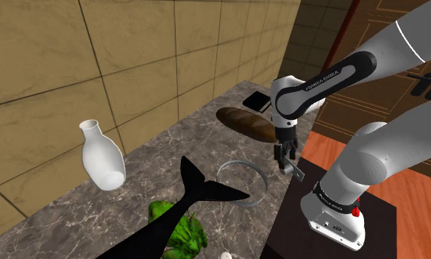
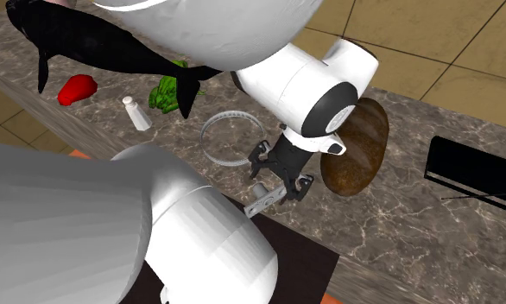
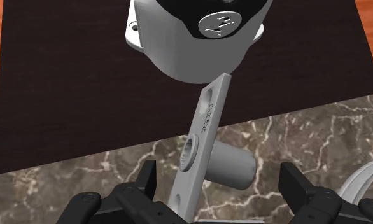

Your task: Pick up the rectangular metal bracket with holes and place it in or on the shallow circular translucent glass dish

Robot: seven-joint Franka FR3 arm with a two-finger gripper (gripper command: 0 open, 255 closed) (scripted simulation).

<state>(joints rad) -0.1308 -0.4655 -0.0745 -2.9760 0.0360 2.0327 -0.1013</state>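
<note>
At the marble counter's (image 1: 170, 147) near edge, the gripper (image 1: 285, 162) is hanging with its fingers (image 3: 147, 181) spread wide, pinching nothing. The grey bracket with holes (image 3: 201, 137) is sitting between them, untouched, poking out over the dark stand top (image 3: 64, 76). The glass dish (image 1: 259, 174) is lying just to the shoulder view's left of the bracket. A brown loaf (image 1: 245, 123) is lying farther back.

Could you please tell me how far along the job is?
Nothing looks finished. In hand: the black gripper straddles the grey rectangular metal bracket with holes, jaws apart, not clasping. Left: grasp, lift, and set it in the empty shallow circular translucent glass dish.
</note>
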